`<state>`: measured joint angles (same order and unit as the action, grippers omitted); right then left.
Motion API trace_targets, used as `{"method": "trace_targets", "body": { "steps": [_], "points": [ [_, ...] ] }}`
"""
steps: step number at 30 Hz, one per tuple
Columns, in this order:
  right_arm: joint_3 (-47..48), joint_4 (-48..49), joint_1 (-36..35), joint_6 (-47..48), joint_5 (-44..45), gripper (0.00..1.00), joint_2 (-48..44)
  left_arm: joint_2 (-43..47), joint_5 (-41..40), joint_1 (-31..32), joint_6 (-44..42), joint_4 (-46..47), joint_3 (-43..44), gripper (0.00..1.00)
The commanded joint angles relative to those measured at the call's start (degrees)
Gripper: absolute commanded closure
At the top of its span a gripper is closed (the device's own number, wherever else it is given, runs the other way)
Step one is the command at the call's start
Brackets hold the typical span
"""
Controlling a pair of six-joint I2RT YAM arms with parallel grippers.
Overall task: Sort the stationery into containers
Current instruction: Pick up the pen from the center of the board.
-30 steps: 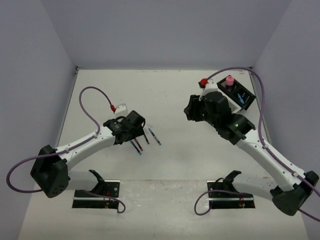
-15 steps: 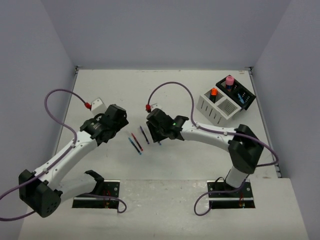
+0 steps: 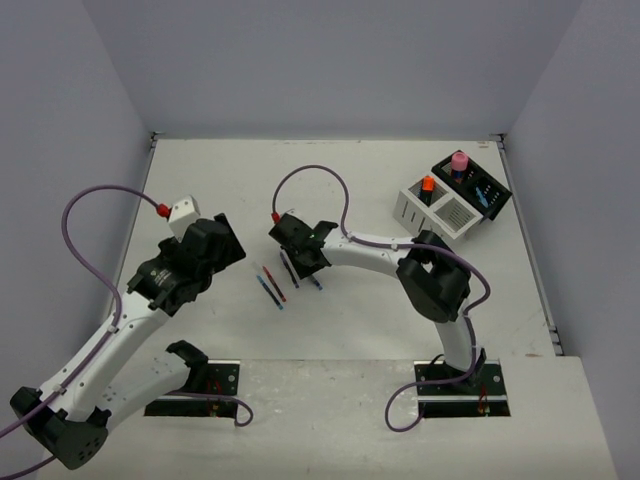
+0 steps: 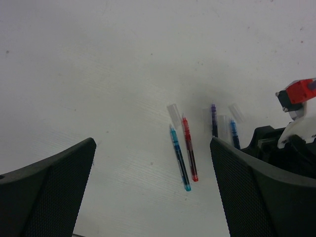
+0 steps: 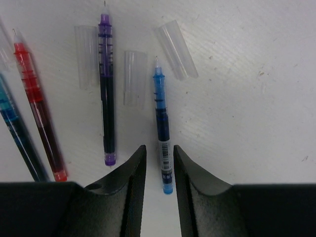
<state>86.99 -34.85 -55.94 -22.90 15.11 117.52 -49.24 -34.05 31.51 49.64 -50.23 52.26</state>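
Right pincer point(image 5: 159, 147): narrowed astride the blue pen point(image 5: 161, 111), lined up for lifting; grip cannot be told.
Left pincer point(image 4: 152, 143): released wide, held clear.
Pen location: flat on the counter point(image 3: 350, 330), well apart from the white organiser point(image 3: 442, 216).

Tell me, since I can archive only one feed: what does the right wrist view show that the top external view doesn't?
Only the right wrist view: clear caps lying loose beside the pens, and the right pincer with its fingers either side of the blue pen, not touching it. Only the top external view: the white box with an orange highlighter, and the black box with the pink cylinder in it. Both: the red pen, the purple pen and the blue pen on the table.
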Motion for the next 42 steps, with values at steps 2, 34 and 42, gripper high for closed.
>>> {"method": "trace_targets", "body": {
  "steps": [2, 34, 42],
  "points": [
    [3.4, -0.7, 1.1, 2.2, -0.1, 0.73, 2.7, 1.0, 1.1, -0.4, -3.6, 2.2, -2.0, 0.0],
    [-22.2, 4.0, 19.7, 4.1, 3.3, 1.0, -38.3, -40.6, 6.8, 7.1, 24.8, 2.8, 22.2, 0.03],
    [-28.4, 10.9, 19.8, 4.1, 0.0, 1.0, -41.4, -59.7, 10.5, 8.0, 29.8, -2.1, 36.1, 0.26]
  ]
}}
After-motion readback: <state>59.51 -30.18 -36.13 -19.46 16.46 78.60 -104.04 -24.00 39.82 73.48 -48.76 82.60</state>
